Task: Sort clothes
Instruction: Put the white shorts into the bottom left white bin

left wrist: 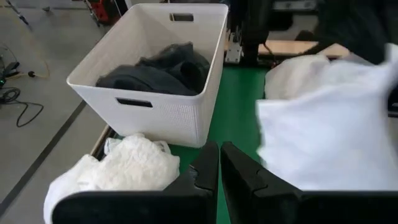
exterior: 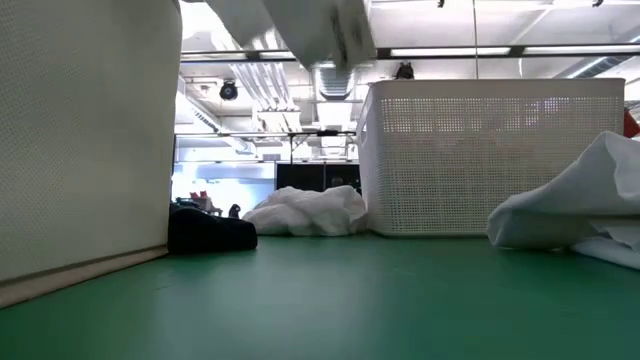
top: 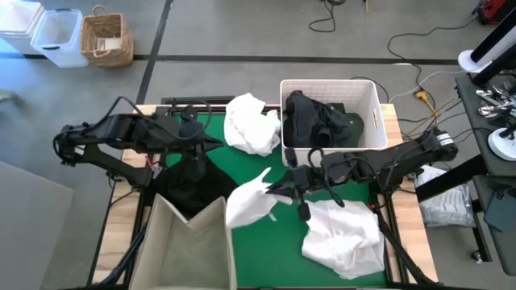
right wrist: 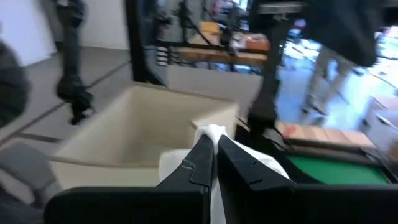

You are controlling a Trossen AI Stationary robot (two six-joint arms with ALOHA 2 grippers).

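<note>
- Closed jaws of the right gripper [top: 272,188] pinch a white garment [top: 250,203], which hangs from the fingertips above the green mat [top: 274,242]; in the right wrist view a fold of white cloth pokes up between the two dark fingers [right wrist: 239,165].
- From the low view, the lifted white garment [exterior: 300,25] dangles clear of the mat at the top of the picture, blurred.
- Just beside the hanging garment, at the table's near edge, stands the beige fabric bin [top: 185,250]; the cloth hangs next to its corner, not inside it.
- A second white piece [top: 345,238] lies crumpled on the mat under the right arm, near the table's front right.
- A third white piece [top: 251,123] lies bunched at the far side of the mat, touching the left wall of the white plastic basket [top: 371,101].
- Dark clothes [top: 318,121] are heaped inside that basket.
- Another black garment [top: 189,181] lies on the mat beside the beige bin, under the left arm.
- Left gripper [top: 216,143] hovers over the mat near the far white piece, its jaws shut together and holding nothing; its own wrist view shows the two fingers [left wrist: 205,168] pressed close.
- Beyond the table, on the grey floor, sit a wicker basket [top: 106,38] and a clear plastic tub [top: 58,36].
</note>
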